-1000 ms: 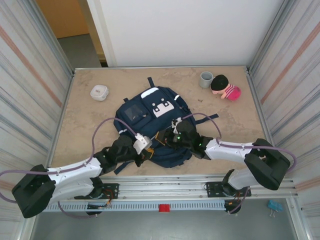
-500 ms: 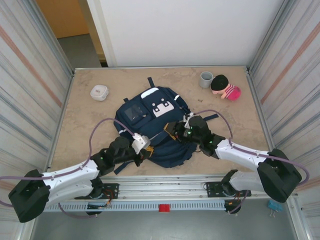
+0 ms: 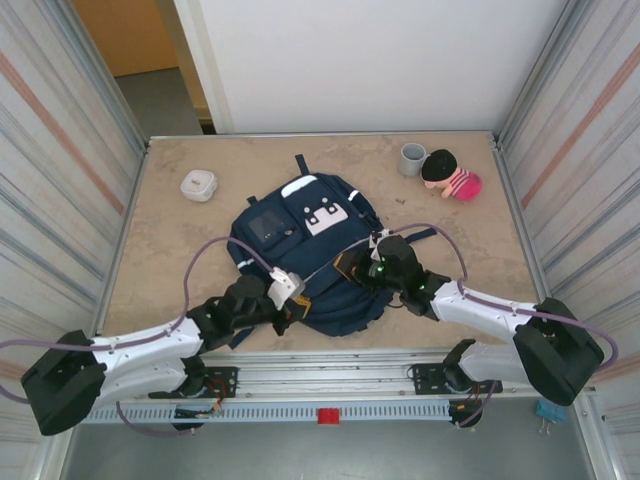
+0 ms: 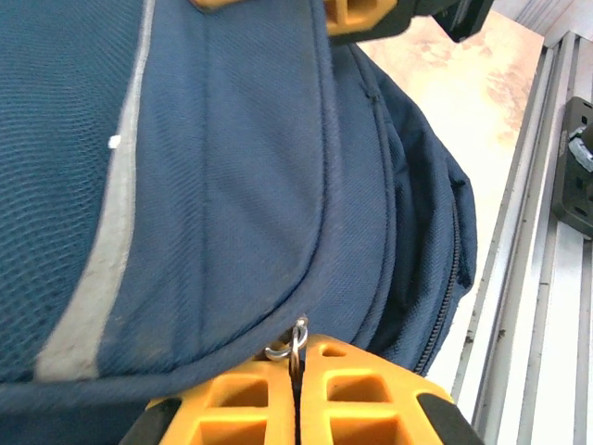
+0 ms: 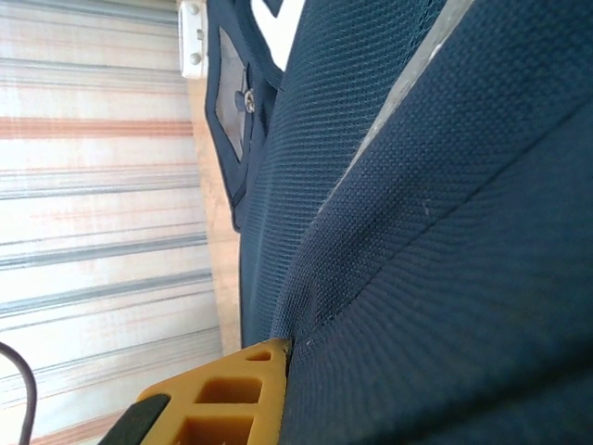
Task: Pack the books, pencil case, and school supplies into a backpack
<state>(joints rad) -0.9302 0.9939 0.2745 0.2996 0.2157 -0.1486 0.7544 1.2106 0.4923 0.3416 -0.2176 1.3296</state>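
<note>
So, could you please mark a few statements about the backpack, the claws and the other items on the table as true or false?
1. The left claw pinches the backpack's zipper pull. True.
2. The grey cup lies tipped over. False: it stands upright.
3. The plush doll lies beside the cup. True.
4. The white box sits on the backpack. False: it rests on the table, apart from it.

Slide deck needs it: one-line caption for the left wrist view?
Left claw pinched shut on the metal zipper ring at the seam of the navy backpack.
</note>
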